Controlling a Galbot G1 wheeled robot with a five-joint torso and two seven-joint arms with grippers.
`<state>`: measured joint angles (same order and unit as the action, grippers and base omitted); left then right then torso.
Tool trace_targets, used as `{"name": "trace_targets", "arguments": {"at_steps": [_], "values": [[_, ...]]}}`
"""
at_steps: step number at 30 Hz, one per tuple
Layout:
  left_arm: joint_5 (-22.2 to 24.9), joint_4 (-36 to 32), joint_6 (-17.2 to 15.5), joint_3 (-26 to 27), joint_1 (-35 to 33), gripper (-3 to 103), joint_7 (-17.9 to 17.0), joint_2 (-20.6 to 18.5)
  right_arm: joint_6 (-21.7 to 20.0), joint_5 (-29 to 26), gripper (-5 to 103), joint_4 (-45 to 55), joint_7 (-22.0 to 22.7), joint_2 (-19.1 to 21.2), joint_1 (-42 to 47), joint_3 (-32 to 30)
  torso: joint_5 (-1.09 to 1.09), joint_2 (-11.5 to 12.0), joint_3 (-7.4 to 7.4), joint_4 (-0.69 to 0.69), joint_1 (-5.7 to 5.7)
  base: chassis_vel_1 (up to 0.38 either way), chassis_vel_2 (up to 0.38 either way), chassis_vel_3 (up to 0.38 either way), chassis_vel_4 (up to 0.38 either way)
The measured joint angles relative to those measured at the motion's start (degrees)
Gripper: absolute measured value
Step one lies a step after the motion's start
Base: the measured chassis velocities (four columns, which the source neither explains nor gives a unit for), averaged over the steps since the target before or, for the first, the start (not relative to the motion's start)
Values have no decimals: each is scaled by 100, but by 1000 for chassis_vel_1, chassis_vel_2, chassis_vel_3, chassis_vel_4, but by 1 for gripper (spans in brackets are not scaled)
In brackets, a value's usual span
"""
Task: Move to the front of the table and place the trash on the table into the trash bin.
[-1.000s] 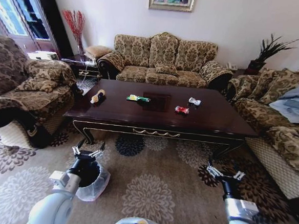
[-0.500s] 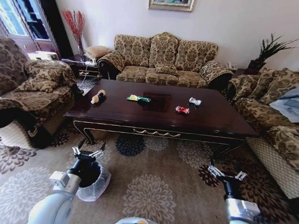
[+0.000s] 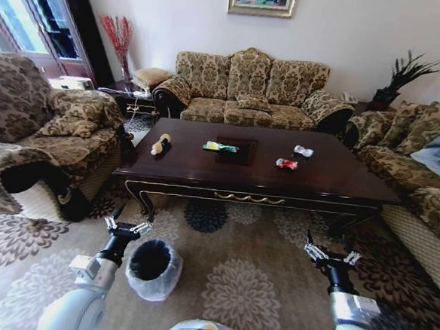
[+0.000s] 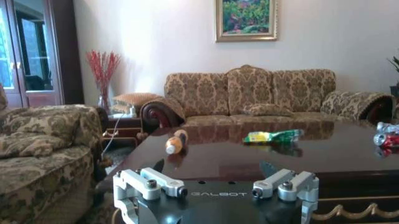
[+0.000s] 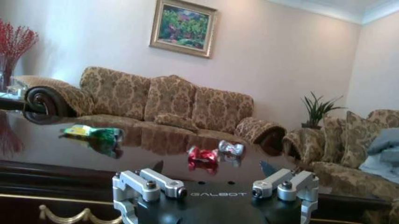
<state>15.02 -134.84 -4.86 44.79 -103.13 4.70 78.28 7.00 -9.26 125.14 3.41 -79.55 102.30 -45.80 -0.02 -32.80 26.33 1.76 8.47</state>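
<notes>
The dark wooden table stands ahead of me, in front of the sofa. On it lies the trash: a tan-orange bottle at the left, a green-yellow bottle in the middle, a red wrapper and a silver-white wrapper at the right. The black trash bin with its white liner sits on the carpet beside my left arm. My left gripper and right gripper hang open and empty, short of the table's front edge. The left wrist view shows the tan-orange bottle and green-yellow bottle.
An armchair flanks the table on the left and a couch on the right. A three-seat sofa stands behind it. Patterned carpet lies between me and the table.
The whole head view has shifted, so the camera has moved; table and bin now sit farther right in the picture. The bin shows clear of my left arm. Both grippers stay open.
</notes>
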Motion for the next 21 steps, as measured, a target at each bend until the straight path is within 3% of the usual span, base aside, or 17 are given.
{"name": "trace_targets", "arguments": {"at_steps": [6, 11, 21], "values": [[-9, 7, 4, 1, -10, 100, 19, 11, 73, -77, 100, -21, 4, 22, 35, -9, -3, 41, -19, 0, -25, 161, 189, -164, -162], [8, 73, 4, -5, -12, 100, 22, 35, 149, -102, 100, -80, 57, 28, 24, -4, 5, 125, -72, 0, -61, 13, 3, -8, -13], [69, 232, 31, -10, -26, 100, 31, 92, 259, -111, 100, -153, 55, 58, 22, -8, 0, 380, -224, 0, -161, -23, -28, 11, 27]]}}
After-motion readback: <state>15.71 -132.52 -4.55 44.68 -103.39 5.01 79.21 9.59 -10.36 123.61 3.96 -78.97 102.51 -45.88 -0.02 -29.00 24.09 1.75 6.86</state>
